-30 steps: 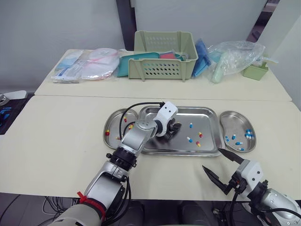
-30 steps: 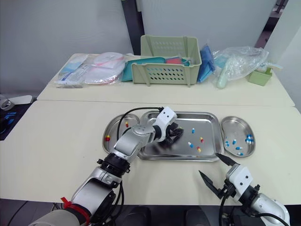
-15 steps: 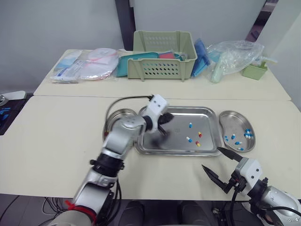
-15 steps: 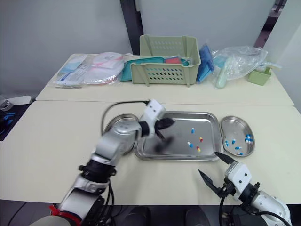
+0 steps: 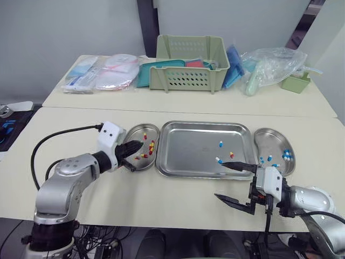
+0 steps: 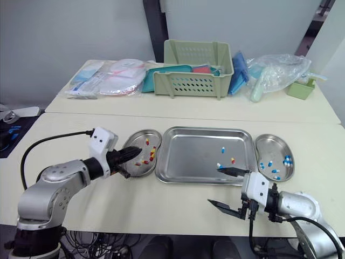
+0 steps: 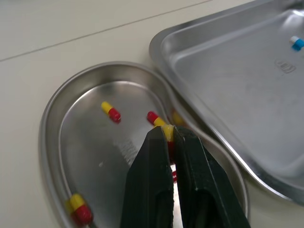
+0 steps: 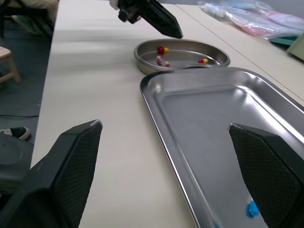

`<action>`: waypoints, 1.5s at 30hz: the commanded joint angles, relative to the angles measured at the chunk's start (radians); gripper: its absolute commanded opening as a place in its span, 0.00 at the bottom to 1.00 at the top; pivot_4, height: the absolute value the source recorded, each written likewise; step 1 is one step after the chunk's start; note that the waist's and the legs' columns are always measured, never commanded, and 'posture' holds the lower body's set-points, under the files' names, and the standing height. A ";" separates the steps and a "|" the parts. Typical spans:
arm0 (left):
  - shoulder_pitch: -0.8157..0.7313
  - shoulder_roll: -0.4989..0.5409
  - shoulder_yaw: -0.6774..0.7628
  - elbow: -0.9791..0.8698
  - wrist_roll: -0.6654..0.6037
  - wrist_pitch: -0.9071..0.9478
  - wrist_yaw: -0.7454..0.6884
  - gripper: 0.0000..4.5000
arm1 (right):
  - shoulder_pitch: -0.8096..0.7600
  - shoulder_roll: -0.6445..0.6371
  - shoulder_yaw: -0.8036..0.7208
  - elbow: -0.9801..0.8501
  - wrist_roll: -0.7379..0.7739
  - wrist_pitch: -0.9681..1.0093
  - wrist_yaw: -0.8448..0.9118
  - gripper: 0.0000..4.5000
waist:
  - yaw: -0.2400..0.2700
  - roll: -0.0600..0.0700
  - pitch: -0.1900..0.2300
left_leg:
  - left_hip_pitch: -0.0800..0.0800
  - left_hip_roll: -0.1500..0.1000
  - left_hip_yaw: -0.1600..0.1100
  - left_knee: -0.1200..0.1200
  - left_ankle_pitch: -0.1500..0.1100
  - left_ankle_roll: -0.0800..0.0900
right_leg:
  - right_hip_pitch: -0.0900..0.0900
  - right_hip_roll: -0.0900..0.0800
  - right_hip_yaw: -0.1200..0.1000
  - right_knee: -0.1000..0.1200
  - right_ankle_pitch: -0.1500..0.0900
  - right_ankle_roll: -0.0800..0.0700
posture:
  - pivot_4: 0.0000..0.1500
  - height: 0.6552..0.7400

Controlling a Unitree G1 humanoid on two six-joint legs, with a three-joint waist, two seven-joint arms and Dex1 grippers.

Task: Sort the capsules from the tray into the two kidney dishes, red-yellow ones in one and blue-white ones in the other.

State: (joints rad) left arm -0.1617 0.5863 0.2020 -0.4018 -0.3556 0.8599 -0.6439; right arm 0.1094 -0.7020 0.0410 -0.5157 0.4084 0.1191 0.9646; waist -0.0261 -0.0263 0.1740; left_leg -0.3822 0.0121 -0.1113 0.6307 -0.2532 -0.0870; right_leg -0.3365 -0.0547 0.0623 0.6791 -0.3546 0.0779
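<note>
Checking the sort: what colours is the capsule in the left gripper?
The capsule is red-yellow; left wrist view shows it best.

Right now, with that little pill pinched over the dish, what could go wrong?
The left hand holds the red-yellow capsule only at its fingertips over the left dish. Released from there, it might bounce out onto the table or into the tray close beside. The open right hand seems to have one finger over the tray's front rim near the loose capsules, so it might knock the tray or scatter them.
</note>
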 commanded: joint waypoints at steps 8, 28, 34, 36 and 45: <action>0.046 -0.035 0.014 -0.044 -0.020 -0.061 0.068 0.01 | -0.069 -0.011 0.015 -0.043 0.038 0.085 0.011 1.00 | -0.002 0.000 0.000 | 0.000 0.000 0.000 0.000 0.000 0.000 | 0.000 0.000 0.000 0.000 0.000 0.000 | 1.00 0.99; 0.041 0.015 0.038 -0.032 -0.057 -0.134 0.037 0.61 | -0.061 0.038 0.051 -0.048 -0.029 0.085 -0.055 1.00 | -0.003 0.000 0.000 | 0.000 0.000 0.000 0.000 0.000 0.000 | -0.001 0.000 0.000 0.000 0.000 0.000 | 1.00 0.99; 0.073 0.064 0.076 -0.043 -0.074 -0.154 0.006 0.97 | -0.070 0.039 0.053 -0.035 -0.030 0.078 -0.051 1.00 | -0.003 0.000 0.000 | 0.000 0.000 0.000 0.000 0.000 0.000 | -0.001 0.000 0.000 0.000 0.000 0.000 | 1.00 0.99; 0.090 0.084 0.087 -0.043 -0.081 -0.162 -0.011 0.97 | -0.073 0.038 0.051 -0.032 -0.030 0.076 -0.048 1.00 | -0.003 0.000 0.000 | 0.000 0.000 0.000 -0.001 0.000 0.000 | -0.001 0.000 0.000 0.000 0.000 0.000 | 1.00 0.99; 0.131 0.118 0.146 -0.041 -0.116 -0.210 -0.054 0.97 | -0.074 0.027 0.028 -0.025 -0.031 0.065 -0.044 1.00 | -0.004 0.000 0.000 | 0.000 0.000 0.000 -0.001 0.000 0.000 | -0.001 0.000 0.000 0.000 0.000 0.000 | 1.00 0.99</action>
State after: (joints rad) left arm -0.0404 0.6865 0.2991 -0.4082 -0.4589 0.6849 -0.6854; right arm 0.0390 -0.6660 0.0994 -0.5248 0.3743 0.2036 0.9174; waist -0.0296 -0.0258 0.1744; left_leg -0.3821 0.0125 -0.1110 0.6300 -0.2532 -0.0870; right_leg -0.3374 -0.0545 0.0625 0.6794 -0.3546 0.0778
